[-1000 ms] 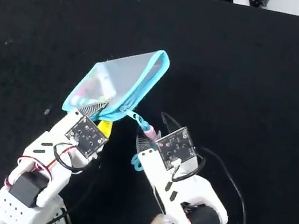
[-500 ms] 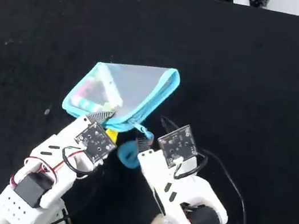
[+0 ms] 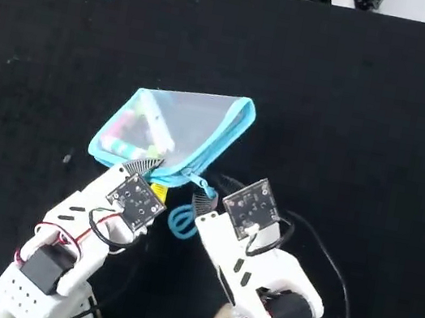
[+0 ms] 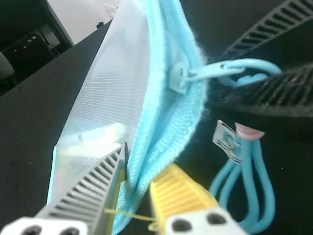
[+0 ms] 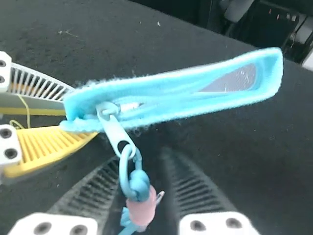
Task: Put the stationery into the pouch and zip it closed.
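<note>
Black cloth covers the table (image 3: 369, 112), with both arms at its near edge. The left gripper (image 3: 152, 175) (image 4: 136, 171) is clenched on the near corner of the pouch (image 3: 178, 120) (image 4: 98, 107) (image 5: 195, 90), with its grey finger on the mesh side and its yellow finger on the other, holding that corner up off the cloth. The right gripper (image 3: 203, 200) (image 5: 144, 161) sits just to the right of it with its jaws apart, grasping nothing. The cord (image 3: 179, 221) (image 4: 249, 181) (image 5: 131, 178) hangs loose between its dark fingers, carrying a pink bead (image 5: 142, 200) (image 4: 247, 131). The cord is tied to the zip slider (image 3: 196, 181) (image 4: 178, 77) (image 5: 113, 128), which sits at the near end of the pouch's blue edge, just beside the left fingers. The pouch stretches away to the far side at the table's middle. Coloured stationery (image 3: 131, 132) shows through the mesh at its left end.
</note>
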Tool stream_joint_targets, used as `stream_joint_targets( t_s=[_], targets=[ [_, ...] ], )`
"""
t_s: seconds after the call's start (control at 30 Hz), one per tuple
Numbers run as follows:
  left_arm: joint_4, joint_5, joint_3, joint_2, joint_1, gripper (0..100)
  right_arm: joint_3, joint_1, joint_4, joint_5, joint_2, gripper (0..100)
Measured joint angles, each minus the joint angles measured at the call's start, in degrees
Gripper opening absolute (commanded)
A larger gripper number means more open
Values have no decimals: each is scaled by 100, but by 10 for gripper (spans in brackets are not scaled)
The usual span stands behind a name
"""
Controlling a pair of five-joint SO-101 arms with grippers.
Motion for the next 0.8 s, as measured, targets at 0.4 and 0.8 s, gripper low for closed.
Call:
stream_joint_targets(
  t_s=[0.4,0.8],
  targets=[
    [-35,-9,0,0,9,29,185,1371,-695,-475,0,10],
    [-44,-9,0,0,9,29,1231,1776,-2365,-633,0,11]
  ],
)
